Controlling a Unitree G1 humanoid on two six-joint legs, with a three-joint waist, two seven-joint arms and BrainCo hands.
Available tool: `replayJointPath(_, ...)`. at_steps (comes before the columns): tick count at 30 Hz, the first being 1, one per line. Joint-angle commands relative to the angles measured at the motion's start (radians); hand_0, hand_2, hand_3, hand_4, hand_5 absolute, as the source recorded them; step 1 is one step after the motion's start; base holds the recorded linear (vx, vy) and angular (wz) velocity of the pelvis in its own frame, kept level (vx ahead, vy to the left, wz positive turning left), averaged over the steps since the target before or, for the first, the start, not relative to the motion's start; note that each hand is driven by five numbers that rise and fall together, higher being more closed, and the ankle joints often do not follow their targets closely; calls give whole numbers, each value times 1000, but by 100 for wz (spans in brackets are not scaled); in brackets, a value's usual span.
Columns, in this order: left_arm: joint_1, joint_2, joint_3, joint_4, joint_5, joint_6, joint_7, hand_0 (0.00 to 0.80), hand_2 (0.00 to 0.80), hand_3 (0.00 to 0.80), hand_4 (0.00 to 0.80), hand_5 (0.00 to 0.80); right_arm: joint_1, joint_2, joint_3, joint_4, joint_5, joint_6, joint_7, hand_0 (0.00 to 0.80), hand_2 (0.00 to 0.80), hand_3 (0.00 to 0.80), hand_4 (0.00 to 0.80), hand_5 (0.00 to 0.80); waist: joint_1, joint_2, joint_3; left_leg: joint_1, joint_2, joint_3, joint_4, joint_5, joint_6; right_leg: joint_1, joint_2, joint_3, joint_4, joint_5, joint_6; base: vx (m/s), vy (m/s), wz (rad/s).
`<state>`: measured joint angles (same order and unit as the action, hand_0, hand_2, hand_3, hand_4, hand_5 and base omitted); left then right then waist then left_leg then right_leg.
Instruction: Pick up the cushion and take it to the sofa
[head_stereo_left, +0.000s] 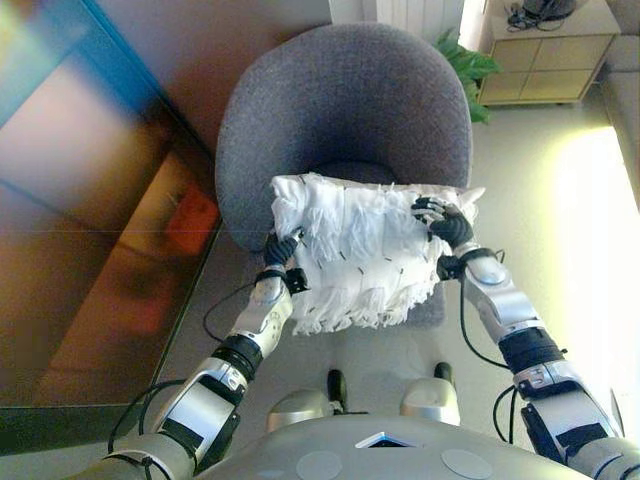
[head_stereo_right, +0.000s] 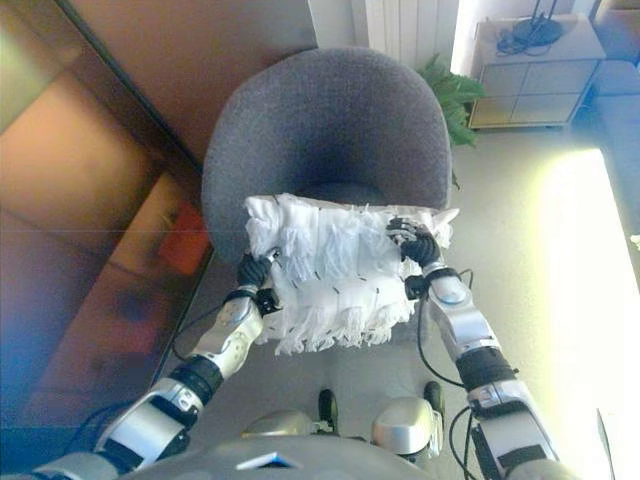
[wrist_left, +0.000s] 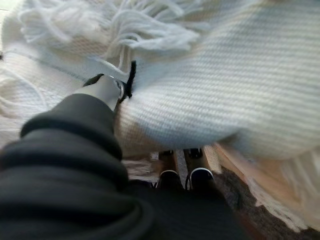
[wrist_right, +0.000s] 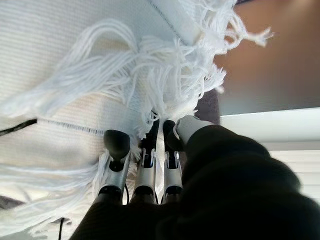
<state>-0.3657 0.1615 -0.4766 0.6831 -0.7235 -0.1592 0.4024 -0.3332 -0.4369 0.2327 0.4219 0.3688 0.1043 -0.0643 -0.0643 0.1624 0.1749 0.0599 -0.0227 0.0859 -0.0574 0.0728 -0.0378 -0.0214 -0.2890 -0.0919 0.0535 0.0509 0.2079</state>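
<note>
A white fringed cushion is held between my two hands over the front of a grey round armchair. My left hand grips its left edge, fingers curled into the fabric; the left wrist view shows the thumb pressed into the knit. My right hand grips the right upper edge, and its fingertips dig into the fringe in the right wrist view. The cushion hides part of the seat. No sofa is clearly in view.
A dark glossy panel runs along the left. A green plant and a light wooden cabinet stand behind the armchair at the right. Pale floor lies to the right.
</note>
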Motion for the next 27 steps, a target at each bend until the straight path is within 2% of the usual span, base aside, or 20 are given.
replayJointPath(1,-126,-17,-15,20,-48,-5,11,0,0,0,0,0,-87,-20,30,35,42,-15,-28,0,0,0,0,0,17,-58,2,-132,13,-26,73,15,-43,-105,-47,6,-41,170,11,-55,0,0)
replayJointPath(9,-134,0,-17,17,-155,-77,-28,0,0,0,0,0,-143,-73,17,59,44,-71,-4,0,0,0,0,0,17,-37,17,-138,6,-19,65,19,-46,-114,-52,1,-43,171,12,-47,27,-6)
replayJointPath(13,-93,44,4,-26,-112,-112,-66,0,0,0,0,0,-125,-136,-40,34,37,-117,14,0,0,0,0,0,24,-25,20,-134,-6,-20,73,12,-46,-106,-57,-17,-38,164,11,-9,19,0)
replayJointPath(17,-25,89,58,-73,-88,-119,-113,0,0,0,0,0,-65,-198,-125,-46,-2,-124,59,0,0,0,0,0,25,-16,23,-124,-15,-25,79,9,-46,-99,-55,-24,-31,157,7,11,15,0)
replayJointPath(27,141,151,252,-262,45,-118,-84,0,0,0,0,0,109,-265,-364,-227,-77,-122,84,0,0,0,0,0,31,-6,39,-134,-18,-34,103,-2,-51,-120,-52,-14,3,131,-2,16,10,1)
